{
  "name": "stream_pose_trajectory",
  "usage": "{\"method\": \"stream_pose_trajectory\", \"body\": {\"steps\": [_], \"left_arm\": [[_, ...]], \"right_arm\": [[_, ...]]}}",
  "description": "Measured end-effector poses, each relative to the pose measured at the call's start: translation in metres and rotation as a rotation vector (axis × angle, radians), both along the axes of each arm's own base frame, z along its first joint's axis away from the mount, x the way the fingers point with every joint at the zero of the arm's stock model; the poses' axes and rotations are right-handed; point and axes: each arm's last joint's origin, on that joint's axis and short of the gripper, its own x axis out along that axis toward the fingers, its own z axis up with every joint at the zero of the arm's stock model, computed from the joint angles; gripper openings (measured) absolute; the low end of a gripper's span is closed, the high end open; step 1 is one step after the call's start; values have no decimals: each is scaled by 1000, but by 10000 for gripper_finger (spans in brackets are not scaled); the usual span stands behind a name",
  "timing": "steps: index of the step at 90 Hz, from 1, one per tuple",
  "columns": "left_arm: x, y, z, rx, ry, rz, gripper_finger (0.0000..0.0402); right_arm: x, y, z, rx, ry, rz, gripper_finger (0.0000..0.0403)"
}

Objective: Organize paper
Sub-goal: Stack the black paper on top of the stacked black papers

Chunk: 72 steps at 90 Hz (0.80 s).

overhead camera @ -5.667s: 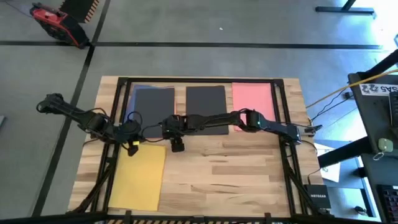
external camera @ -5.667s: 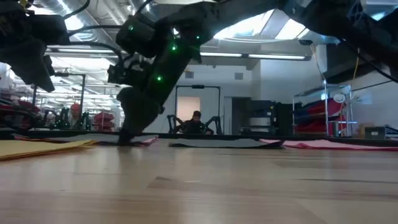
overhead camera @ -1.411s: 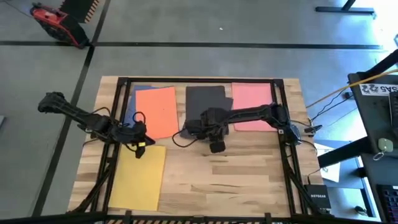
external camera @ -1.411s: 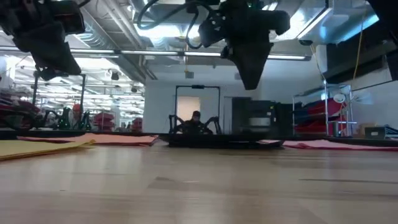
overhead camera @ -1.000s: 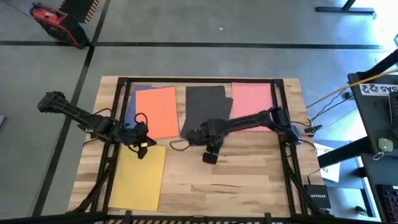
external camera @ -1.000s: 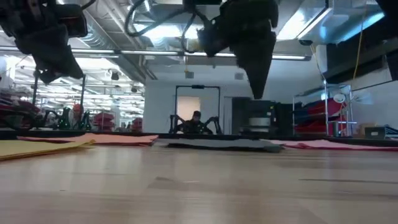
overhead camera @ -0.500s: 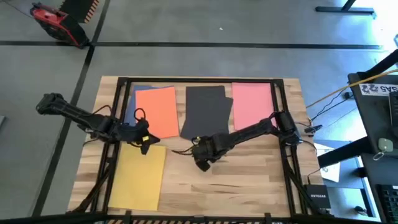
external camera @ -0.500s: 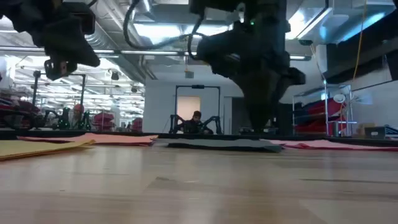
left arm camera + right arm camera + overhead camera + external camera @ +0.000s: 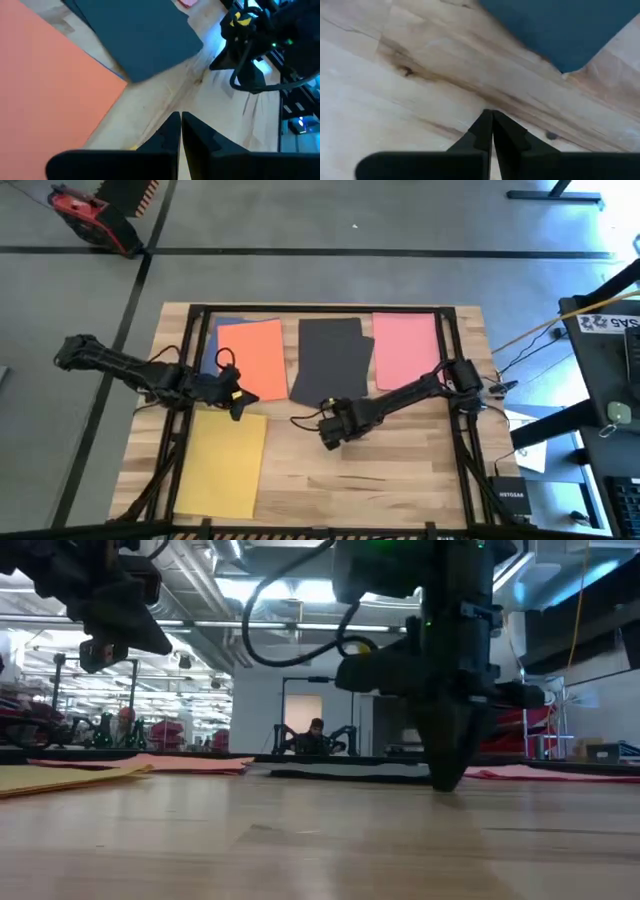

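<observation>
Going left to right: the left gripper (image 9: 238, 401) hangs over the seam between the flat orange paper sheet (image 9: 252, 359), which lies over a blue sheet (image 9: 214, 332), and the big yellow paper sheet (image 9: 225, 463) nearer the front edge. Its fingers are pinched together with nothing between them. Next along the back row are two overlapping dark, near-black paper sheets (image 9: 331, 358), then the pink paper sheet (image 9: 407, 348), all lying long axis front-to-back on the wooden table (image 9: 400, 470). The right gripper (image 9: 331, 436) is down low on bare wood just in front of the dark sheets' near edge, fingers also closed and empty. It's clearly the nearer arm for those dark sheets.
</observation>
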Motion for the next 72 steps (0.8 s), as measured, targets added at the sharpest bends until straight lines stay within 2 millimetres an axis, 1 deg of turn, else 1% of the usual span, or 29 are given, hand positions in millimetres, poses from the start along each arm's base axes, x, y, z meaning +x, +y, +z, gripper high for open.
{"method": "stream_pose_trajectory", "body": {"steps": [19,54,72], "left_arm": [[1,4,0,5,0,23,0],[1,4,0,0,1,23,0],[1,4,0,2,1,22,0]], "right_arm": [[-2,-8,-1,-32,27,-75,0],[-6,-20,-3,-186,49,-198,0],[-8,-27,-3,-260,62,-217,0]]}}
